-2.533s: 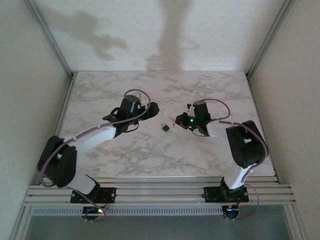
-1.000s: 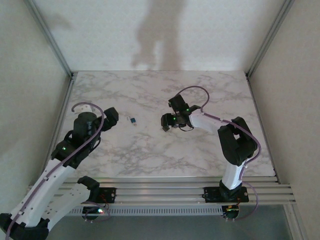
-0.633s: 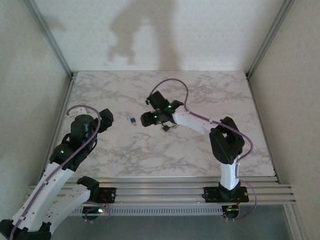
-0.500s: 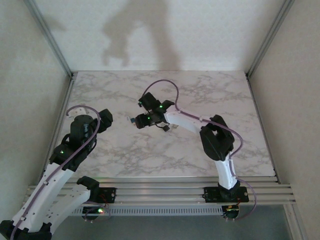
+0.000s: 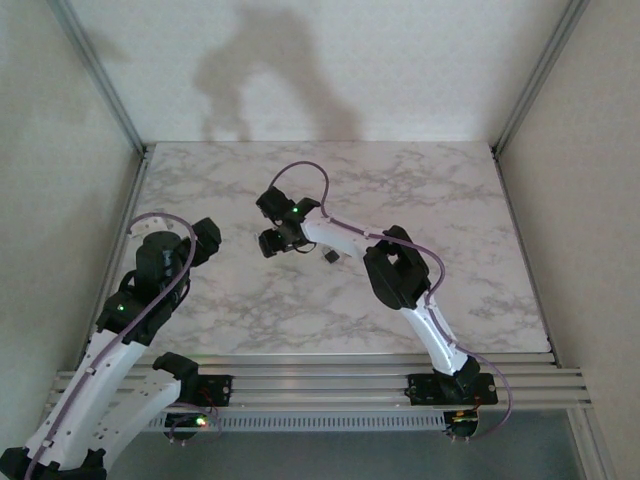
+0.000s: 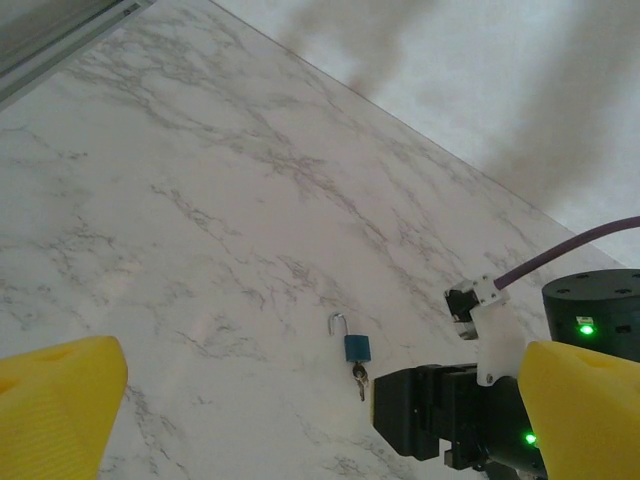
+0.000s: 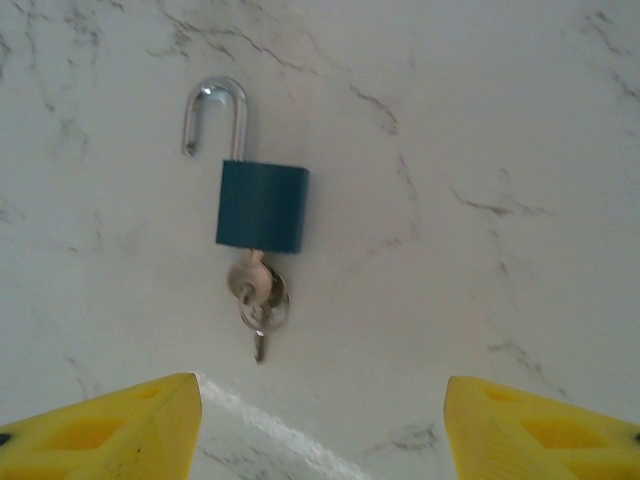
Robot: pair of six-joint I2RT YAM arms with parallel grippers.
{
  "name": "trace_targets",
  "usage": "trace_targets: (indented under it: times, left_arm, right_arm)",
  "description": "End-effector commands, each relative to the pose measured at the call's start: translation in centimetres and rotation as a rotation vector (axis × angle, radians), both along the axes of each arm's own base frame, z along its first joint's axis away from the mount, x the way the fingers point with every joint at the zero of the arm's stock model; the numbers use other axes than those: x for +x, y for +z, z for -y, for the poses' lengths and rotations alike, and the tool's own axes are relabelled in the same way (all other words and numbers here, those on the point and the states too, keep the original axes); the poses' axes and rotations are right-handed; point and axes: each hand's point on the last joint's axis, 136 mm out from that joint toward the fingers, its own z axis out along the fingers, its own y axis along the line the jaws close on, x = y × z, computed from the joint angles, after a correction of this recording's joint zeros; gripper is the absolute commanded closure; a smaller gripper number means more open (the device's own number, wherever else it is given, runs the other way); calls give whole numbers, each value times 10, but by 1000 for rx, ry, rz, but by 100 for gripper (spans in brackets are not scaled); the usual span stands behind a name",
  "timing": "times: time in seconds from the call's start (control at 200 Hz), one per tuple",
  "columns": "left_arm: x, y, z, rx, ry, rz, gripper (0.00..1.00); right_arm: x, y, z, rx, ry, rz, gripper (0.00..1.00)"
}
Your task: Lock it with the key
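I am looking down at the marble worktop (image 5: 450, 200); my right arm is reaching far across to the left side, and its tool (image 7: 320, 388) is hanging just above the blue padlock (image 7: 262, 207), its yellow fingers (image 7: 110, 425) standing spread with nothing between them and touching nothing; the padlock is lying flat with its silver shackle (image 7: 215, 108) sprung open, and a small bunch of keys (image 7: 258, 297) is sticking out of its lower end; my left tool (image 5: 208, 237) is hanging at the left edge of the worktop, gaping wide and pinching nothing, its wrist camera looking across at the blue padlock and the dark body of the right tool beside it; the small black padlock (image 5: 329, 257) is lying near the middle of the worktop, under the right forearm and apart from both tools; the key (image 5: 339, 256) is showing as a faint pale speck just beside it, too small for me to tell more.
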Motion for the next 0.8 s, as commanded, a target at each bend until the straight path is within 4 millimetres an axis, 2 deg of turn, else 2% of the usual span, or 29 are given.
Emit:
trace_targets:
  times: [0.0,0.335,0.796]
  left_arm:
    - [-2,-5,-7,30,19,-10,1]
    - [-1,-5,-8,29,19,-10,0]
    - [0,-6,-9,25,17,-9,1]
  right_arm:
    - [4,-6,-5,-32,0,13,35]
    - [20,-17,-19,-36,-10,44,36]
    - [23,-33,-29,-72,-4,85,40]
